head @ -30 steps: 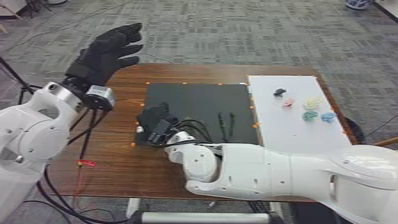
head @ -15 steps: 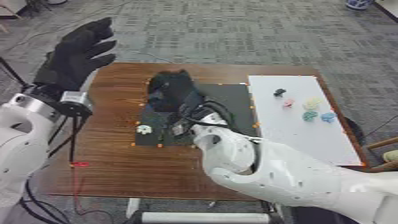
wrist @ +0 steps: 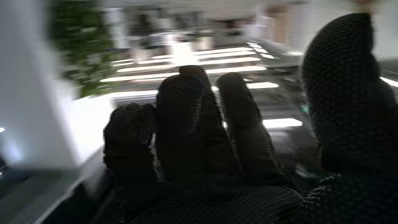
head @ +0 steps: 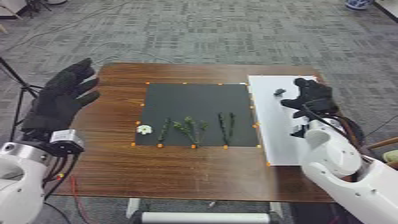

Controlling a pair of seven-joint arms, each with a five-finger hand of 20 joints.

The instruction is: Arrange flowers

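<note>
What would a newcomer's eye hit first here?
Probably the two black-gloved hands: the left hand, open at the left, and the right hand, over the white board. Next, the white flower at the near-left corner of the dark mat, green sprigs to its right.

The right robot hand (head: 316, 98) has swung from over the black mat (head: 191, 102) across to the white board (head: 277, 135), where it and its arm now cover the spot in which pink, yellow, green and blue flower heads were seen. Its departure has uncovered the leafy green sprigs (head: 191, 131) on the mat. The left robot hand (head: 55, 102) has moved nearer the robot, beside the table's left edge.
</note>
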